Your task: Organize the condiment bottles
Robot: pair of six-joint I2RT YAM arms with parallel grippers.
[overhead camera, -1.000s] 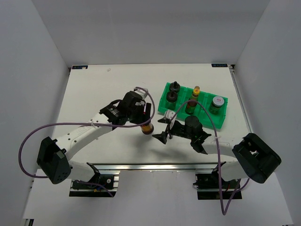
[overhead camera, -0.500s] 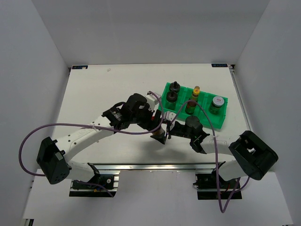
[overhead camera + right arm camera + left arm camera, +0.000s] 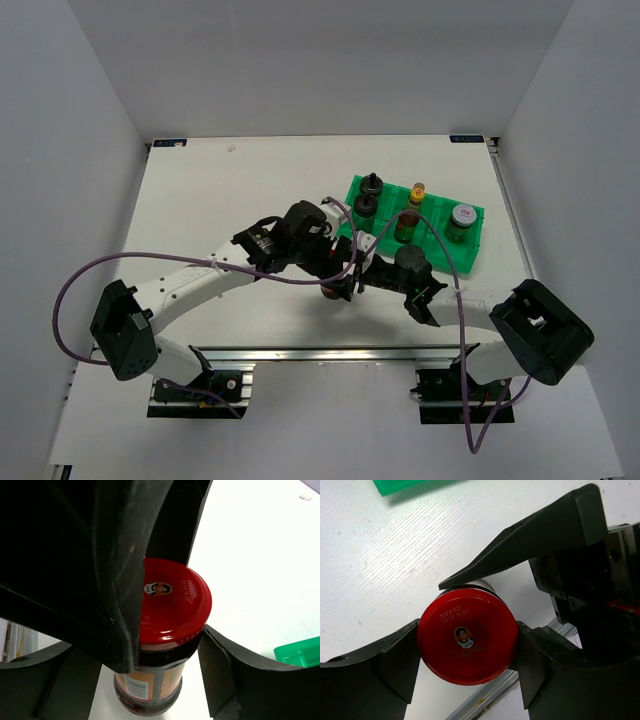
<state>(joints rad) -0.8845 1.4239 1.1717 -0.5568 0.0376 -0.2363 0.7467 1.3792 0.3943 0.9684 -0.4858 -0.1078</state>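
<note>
Red-capped jar (image 3: pixel 467 642) is outside the green bin (image 3: pixel 400 484), near its front, with the cap clamped by the left gripper (image 3: pixel 467 652). The right gripper (image 3: pixel 150 672) straddles its neck, though I cannot tell if it grips yet. An early release could drop it.

Left claw (image 3: pixel 467 644) clamped; right claw (image 3: pixel 150 666) crosses it.

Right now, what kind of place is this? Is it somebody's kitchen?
Probably a robot test booth, not a kitchen. Plain white walls box in a white table, a left arm and right arm are bolted to a metal rail at its near edge, and a green bin holds little bottles.
</note>
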